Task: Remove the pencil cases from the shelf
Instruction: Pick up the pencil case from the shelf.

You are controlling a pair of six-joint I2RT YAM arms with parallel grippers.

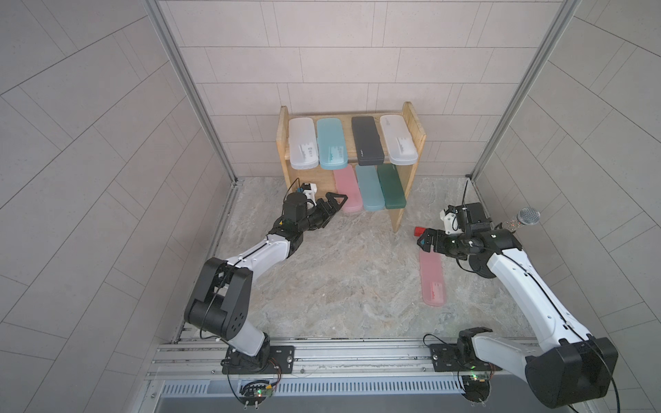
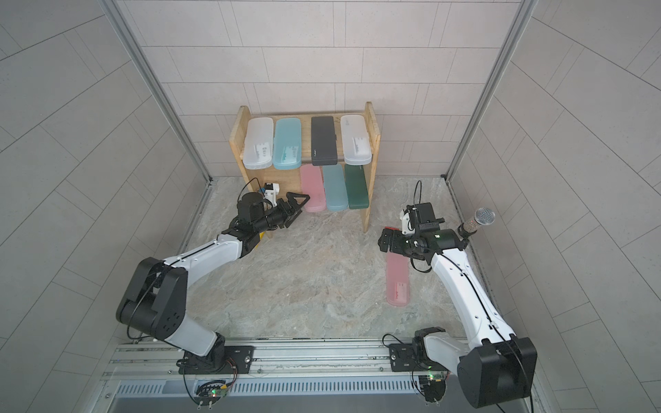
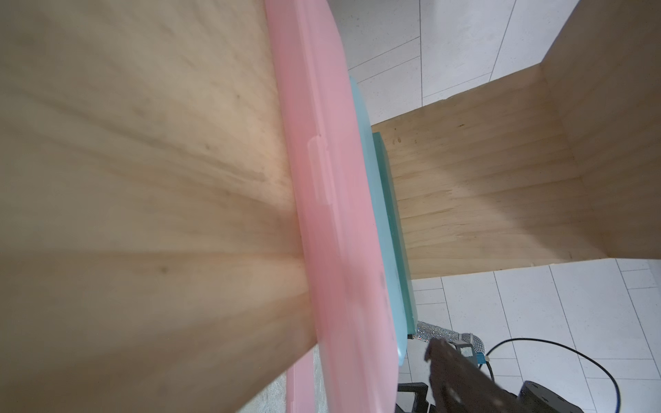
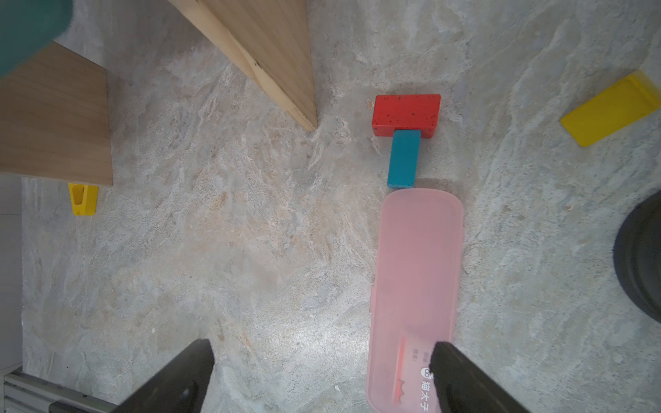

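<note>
Right gripper (image 4: 322,345) jaws gape; only wrist view shows blue block (image 4: 404,159).

Stone-patterned tabletop (image 1: 339,286) under pine shelf (image 1: 398,218), loose pink pencil case (image 1: 432,282), red block (image 4: 406,114), blue block (image 4: 404,159).

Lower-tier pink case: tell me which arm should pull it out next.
Left. The left gripper, jaws open, is right at the lower-tier pink case; the right gripper hangs outside the shelf, near the other pink case.

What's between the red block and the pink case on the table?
A blue block, seen in the right wrist view: one end against the red block, the other right by the end of the pink pencil case.
</note>
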